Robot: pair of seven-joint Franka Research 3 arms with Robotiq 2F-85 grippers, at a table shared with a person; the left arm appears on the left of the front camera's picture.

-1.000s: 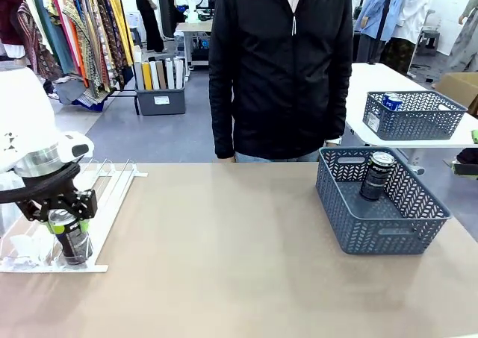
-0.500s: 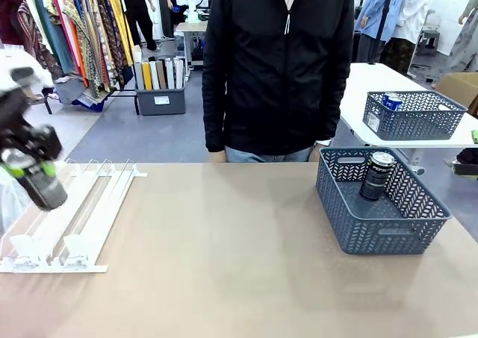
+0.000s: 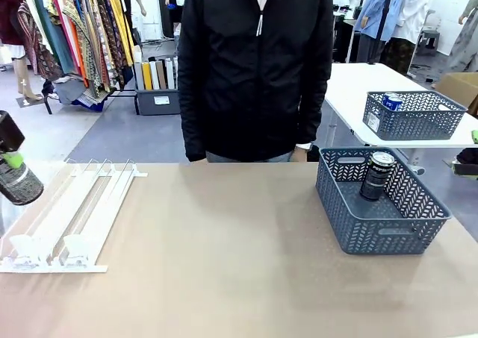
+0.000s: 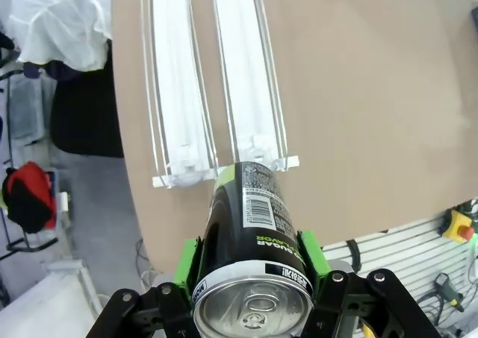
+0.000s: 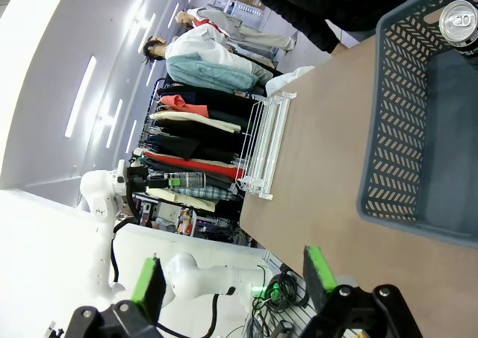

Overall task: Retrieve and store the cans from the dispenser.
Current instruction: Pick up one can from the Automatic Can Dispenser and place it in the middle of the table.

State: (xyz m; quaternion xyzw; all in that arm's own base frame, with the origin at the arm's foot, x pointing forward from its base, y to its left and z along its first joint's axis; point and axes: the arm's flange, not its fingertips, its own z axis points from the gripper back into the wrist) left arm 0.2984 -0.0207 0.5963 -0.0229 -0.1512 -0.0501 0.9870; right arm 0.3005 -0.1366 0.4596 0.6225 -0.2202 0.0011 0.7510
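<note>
Left gripper (image 4: 250, 267) has lifted its dark can (image 4: 252, 233) off the dispenser (image 3: 71, 211).

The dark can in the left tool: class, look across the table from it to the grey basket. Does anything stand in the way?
Nothing visible does. The left tool holds the dark can above the table's left edge, by the white dispenser. The table between it and the grey basket is bare. One can already stands inside the basket.
</note>
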